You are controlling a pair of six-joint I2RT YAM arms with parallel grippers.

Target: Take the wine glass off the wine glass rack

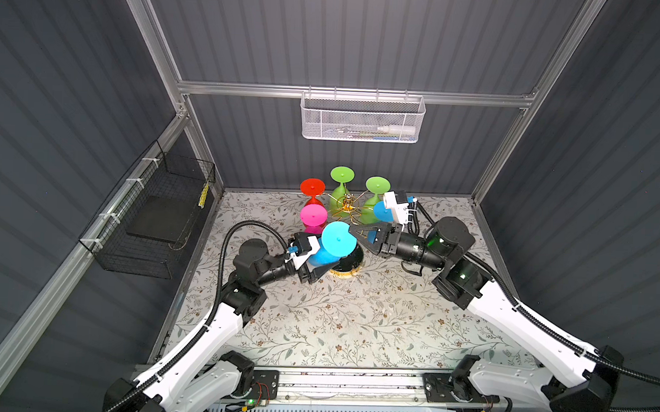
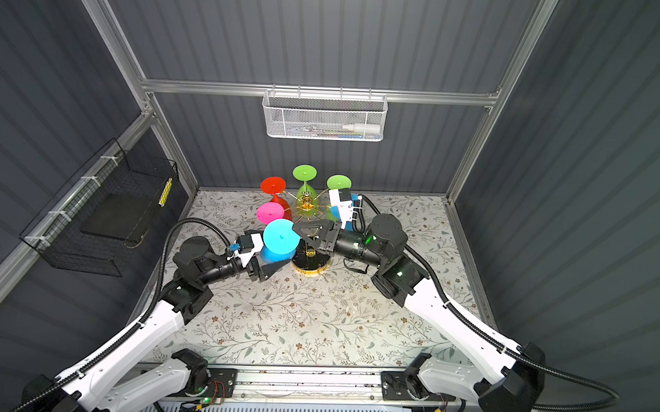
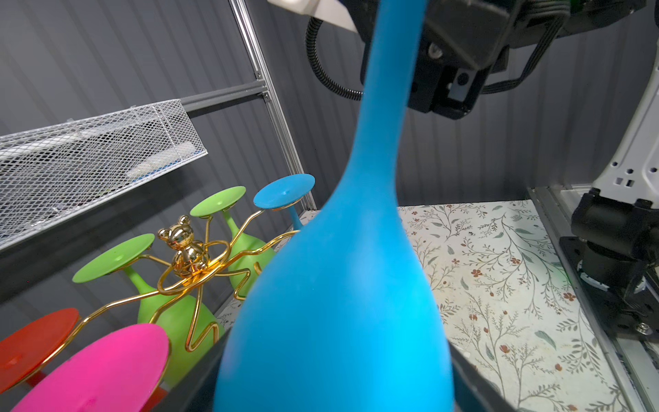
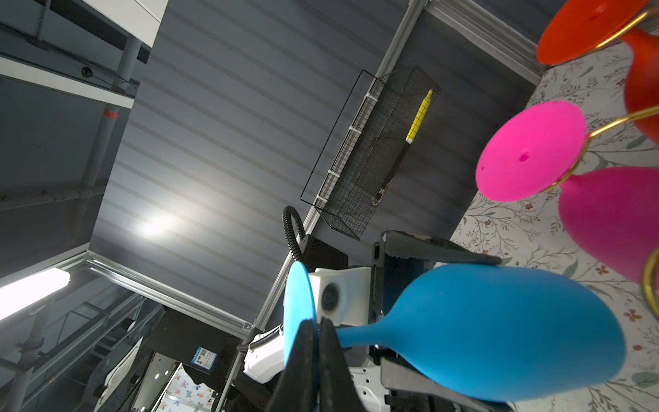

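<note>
Both top views: the blue wine glass (image 1: 337, 238) hangs foot-up just in front of the wine glass rack (image 1: 347, 205), with the left gripper (image 1: 320, 268) at its bowl and the right gripper (image 1: 355, 231) by its foot.

Left wrist: the bowl fills the gap between my left gripper's fingers (image 3: 203, 374), which grip it.

Right wrist: the right gripper's jaws stand barely apart at the stem under the foot. I cannot tell whether they pinch it.

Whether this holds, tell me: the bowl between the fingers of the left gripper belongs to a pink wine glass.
Wrong colour. The bowl between the fingers of the left gripper belongs to a blue wine glass, as the left wrist view shows.
</note>
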